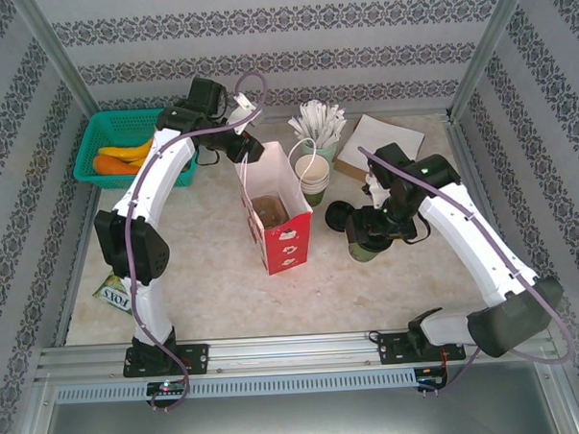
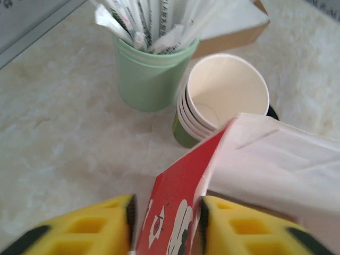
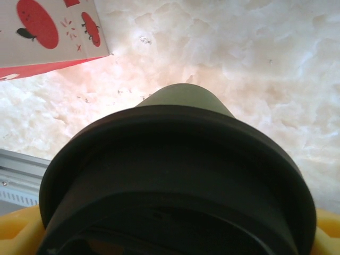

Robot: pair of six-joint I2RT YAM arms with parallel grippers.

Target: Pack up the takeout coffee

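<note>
Plainly, the right gripper (image 1: 372,235) — jaws wide, clasping the lidded cup (image 3: 175,175) — has the bag (image 1: 289,246) just to its left, mouth up; the left gripper (image 2: 166,215) straddles the bag's wall — whether it pinches, I cannot tell.

Arms (image 1: 158,179): white curved shells, bulky black joints (image 1: 127,245).
Cables (image 1: 263,86): lilac, looped along each arm.
Bases (image 1: 161,357): black, at 7 and 5 o'clock.
Fingers (image 2: 79,228): yellow, pocketed, black-edged.

one bag (image 1: 279,239), one basket (image 1: 103,127), one lidded cup (image 3: 175,159)
</note>
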